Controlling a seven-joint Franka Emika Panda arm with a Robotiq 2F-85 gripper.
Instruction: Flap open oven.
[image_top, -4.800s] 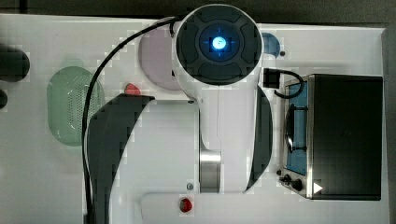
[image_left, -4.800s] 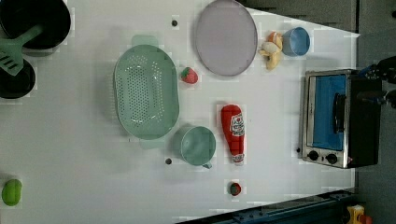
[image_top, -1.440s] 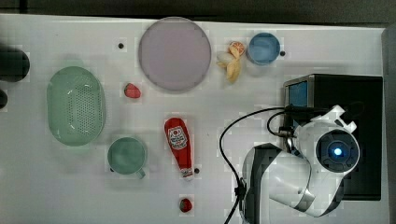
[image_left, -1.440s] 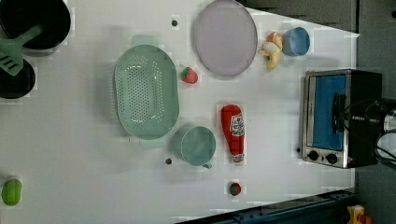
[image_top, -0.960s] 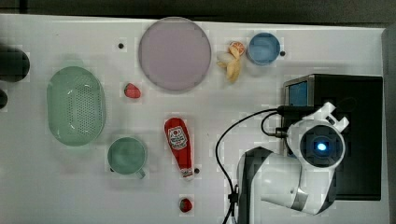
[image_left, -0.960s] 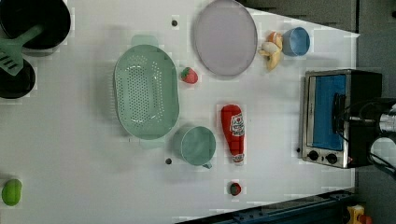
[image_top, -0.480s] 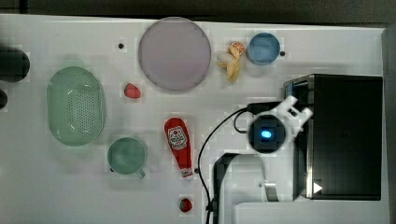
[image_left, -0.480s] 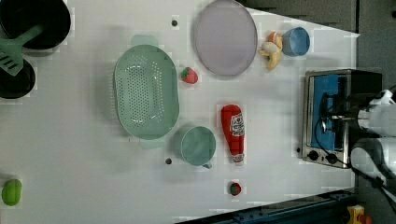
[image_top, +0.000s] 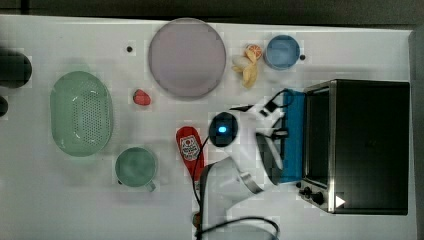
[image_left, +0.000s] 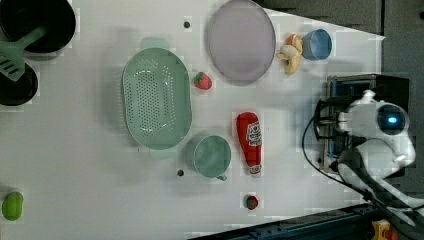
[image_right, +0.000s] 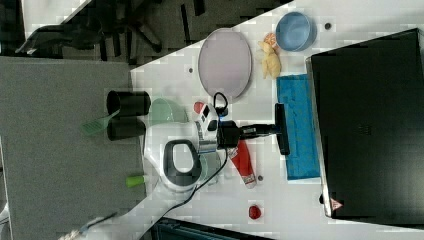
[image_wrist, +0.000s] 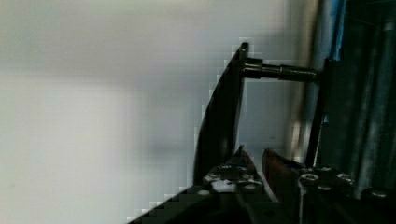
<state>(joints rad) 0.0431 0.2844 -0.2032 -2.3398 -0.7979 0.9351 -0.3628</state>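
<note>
The oven (image_top: 365, 145) stands at the top view's right, black on top. Its blue glass door (image_top: 293, 150) hangs partway open, still slanting, in front of it, seen too in the right view as the door (image_right: 300, 150). The dark bar handle (image_right: 282, 129) runs along the door's outer edge. My gripper (image_right: 276, 129) reaches steeply down to the middle of that handle. In the wrist view the handle (image_wrist: 219, 116) lies against the outer side of one finger (image_wrist: 239, 158). The narrow gap of my gripper (image_wrist: 254, 161) shows nothing in it. From above, the gripper (image_top: 279, 127) sits over the door.
A red ketchup bottle (image_top: 189, 150) lies just behind my arm, with a green cup (image_top: 135, 167) beyond it. A green colander (image_top: 80, 114), a strawberry (image_top: 142, 97), a grey plate (image_top: 186, 57), a toy banana (image_top: 248, 70) and a blue bowl (image_top: 282, 51) lie on the white table.
The oven door has swung from nearly upright to partway down. My arm has drawn back from the oven toward the top view's left, and the fingers have parted slightly.
</note>
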